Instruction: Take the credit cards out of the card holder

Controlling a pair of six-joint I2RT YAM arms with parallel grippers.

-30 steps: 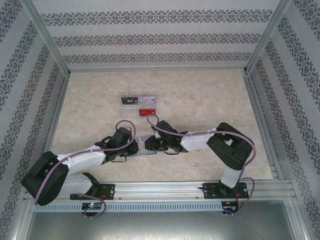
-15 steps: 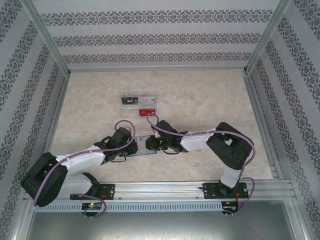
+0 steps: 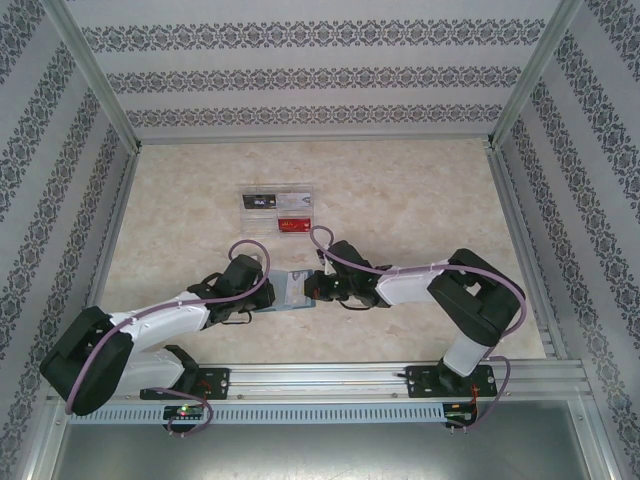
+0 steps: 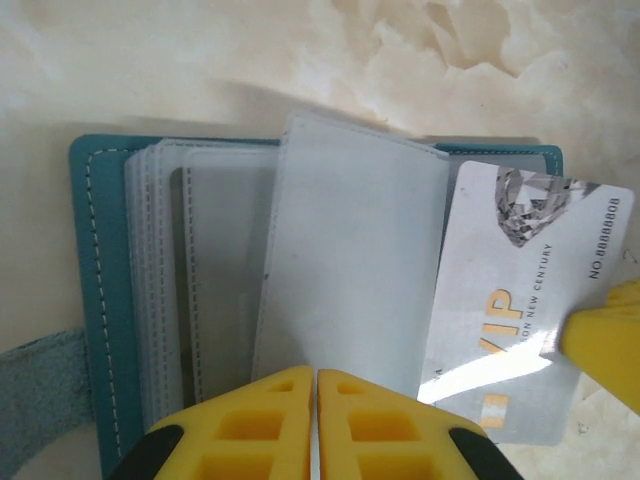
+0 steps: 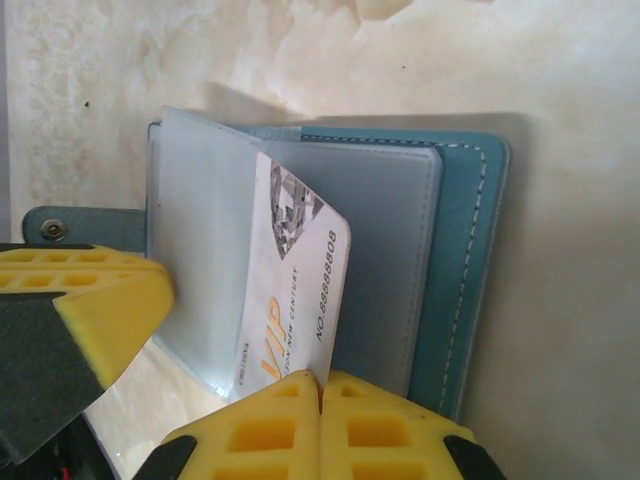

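Inspector: Where did the card holder (image 3: 290, 292) lie?

Operator: It lay open on the table (image 3: 420, 200), between the two arms. The clear tray (image 3: 278, 210) of cards sat apart from it, farther from the bases.

Inspector: What was the state of the left gripper (image 4: 316, 376)?

Operator: Its jaws were pressed together on the lower edge of a clear sleeve (image 4: 350, 260), which stood lifted off the other sleeves.

Inspector: And the right gripper (image 5: 322, 378)?

Operator: It was closed on one edge of the silver VIP card (image 5: 295, 290). The card sat tilted, partly out of the sleeve, with one end reaching past the holder's edge.
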